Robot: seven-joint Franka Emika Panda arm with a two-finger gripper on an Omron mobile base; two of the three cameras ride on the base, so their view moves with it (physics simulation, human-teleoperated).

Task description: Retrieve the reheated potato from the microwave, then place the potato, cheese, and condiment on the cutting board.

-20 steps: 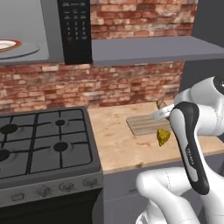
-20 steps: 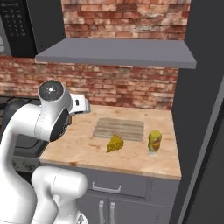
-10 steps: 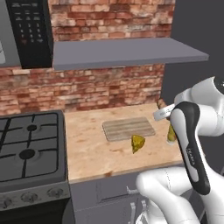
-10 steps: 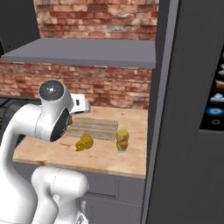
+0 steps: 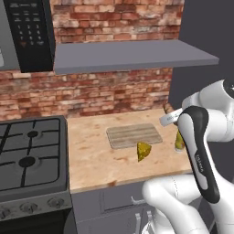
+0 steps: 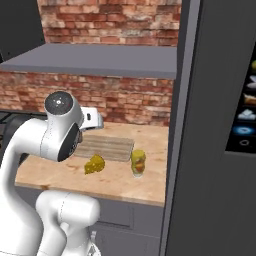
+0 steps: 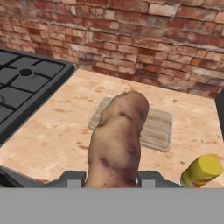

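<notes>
The pincer pinches the potato, which stands up between the two dark finger tips in the hand view, brown and lumpy, held above the worktop. Beyond the potato lies the cutting board, flat on the pale wood surface with its far edge towards the brick wall. In the left base view the cutting board lies near the middle of the worktop, and the cheese rests just off its near right corner, on the worktop and not on the board. The condiment stands upright to the right of the cheese, partly hidden behind the arm. The right base view shows the same order: the cutting board farther back, the cheese nearer, the condiment just beside it to the right. The hob fills the left end of the worktop. The microwave hangs at the upper left, above the hob, its keypad panel facing out, next to a grey shelf.
</notes>
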